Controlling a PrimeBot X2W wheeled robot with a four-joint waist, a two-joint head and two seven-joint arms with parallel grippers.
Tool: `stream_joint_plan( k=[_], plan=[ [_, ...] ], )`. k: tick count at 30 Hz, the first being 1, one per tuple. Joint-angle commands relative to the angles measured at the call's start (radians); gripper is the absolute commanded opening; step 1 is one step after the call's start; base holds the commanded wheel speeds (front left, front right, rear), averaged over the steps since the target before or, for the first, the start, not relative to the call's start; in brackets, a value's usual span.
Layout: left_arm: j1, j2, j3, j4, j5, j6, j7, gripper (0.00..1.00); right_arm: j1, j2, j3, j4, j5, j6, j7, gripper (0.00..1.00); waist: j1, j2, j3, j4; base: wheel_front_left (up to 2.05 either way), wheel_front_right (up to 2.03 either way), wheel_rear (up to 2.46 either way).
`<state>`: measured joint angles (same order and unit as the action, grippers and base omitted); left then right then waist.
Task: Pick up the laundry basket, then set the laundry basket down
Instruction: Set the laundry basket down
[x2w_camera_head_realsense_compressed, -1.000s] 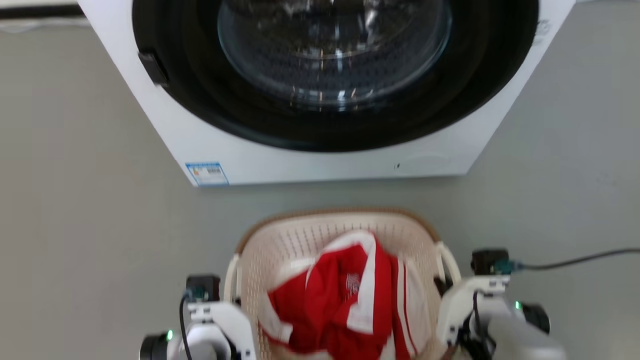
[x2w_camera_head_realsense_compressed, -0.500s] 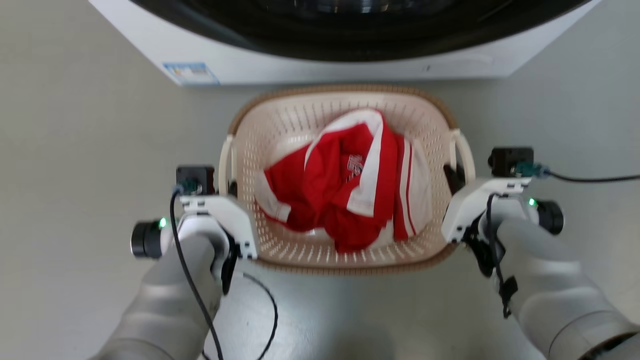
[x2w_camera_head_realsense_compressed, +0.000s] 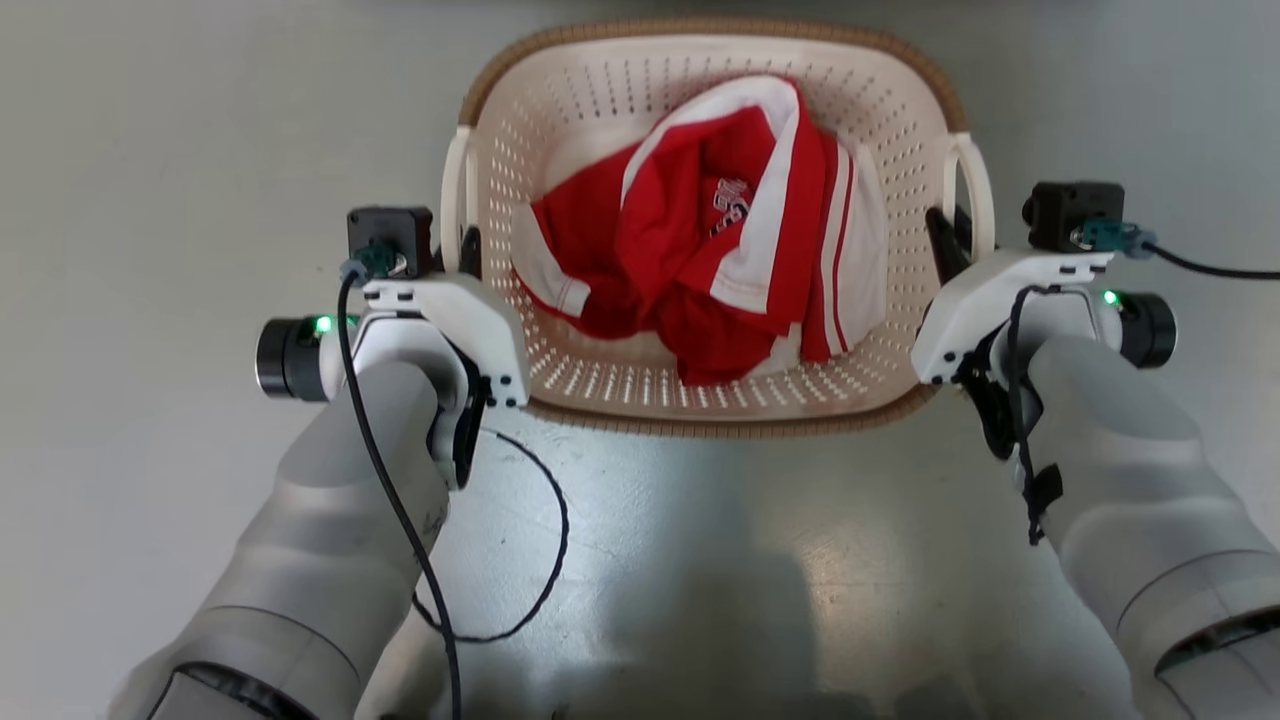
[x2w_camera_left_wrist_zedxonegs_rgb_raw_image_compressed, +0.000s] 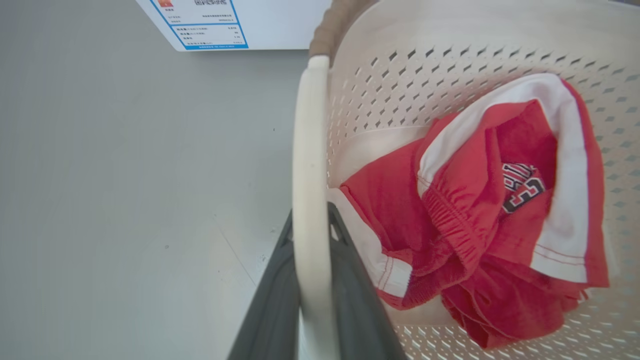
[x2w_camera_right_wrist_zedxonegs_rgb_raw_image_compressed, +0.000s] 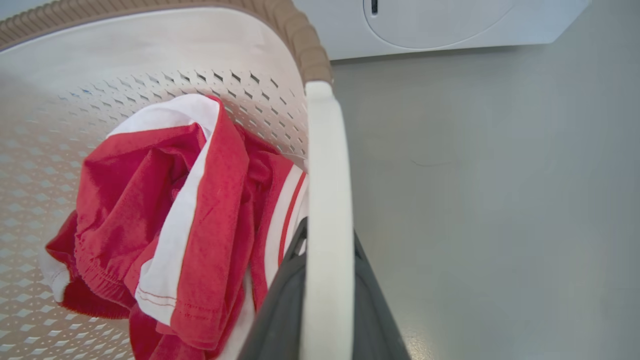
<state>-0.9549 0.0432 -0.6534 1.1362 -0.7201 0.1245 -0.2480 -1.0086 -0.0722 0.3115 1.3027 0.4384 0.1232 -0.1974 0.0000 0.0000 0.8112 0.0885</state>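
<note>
With jaws clamped on both handles (x2w_camera_left_wrist_zedxonegs_rgb_raw_image_compressed: 307, 150) of the laundry basket (x2w_camera_head_realsense_compressed: 600, 100), keep it level so the red garment (x2w_camera_head_realsense_compressed: 690, 260) cannot slide.

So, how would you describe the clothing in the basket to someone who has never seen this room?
Near the white washing machine is a cream laundry basket with a brown rim. Inside lies one crumpled garment: bright red with broad white bands and a small dark print, unlike the pale basket and grey floor.

We see the cream-white perforated plastic laundry basket (x2w_camera_head_realsense_compressed: 600, 100), with a brown woven-look rim and two white loop side handles, upright at the head view's upper centre.
</note>
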Motion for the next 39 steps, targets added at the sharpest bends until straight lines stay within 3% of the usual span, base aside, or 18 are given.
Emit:
stream_joint_plan(
  k=[1,15,37,39],
  plan=[
    [-0.02,0.038,0.024,-0.019,0.017,0.013,-0.014,0.0,0.013,0.022,0.008,-0.012,-0.018,0.008,-0.019,0.0,0.0,0.0,0.013,0.007,0.0,0.0,0.0],
    [-0.033,0.032,0.105,-0.061,0.138,0.014,-0.014,0.0,-0.024,0.022,-0.046,-0.012,-0.094,0.008,-0.038,0.0,0.0,0.0,0.058,0.016,0.0,0.0,0.0],
    [-0.043,0.011,0.181,-0.043,0.235,-0.009,-0.014,0.0,-0.034,0.022,-0.072,-0.012,-0.132,0.008,-0.041,0.0,0.0,0.0,0.097,0.012,0.0,0.0,0.0],
    [-0.044,0.011,0.187,-0.039,0.241,-0.01,-0.014,0.0,-0.034,0.022,-0.074,-0.012,-0.134,0.008,-0.042,0.18,0.0,0.0,0.098,0.011,0.0,0.0,0.0]
  ],
)
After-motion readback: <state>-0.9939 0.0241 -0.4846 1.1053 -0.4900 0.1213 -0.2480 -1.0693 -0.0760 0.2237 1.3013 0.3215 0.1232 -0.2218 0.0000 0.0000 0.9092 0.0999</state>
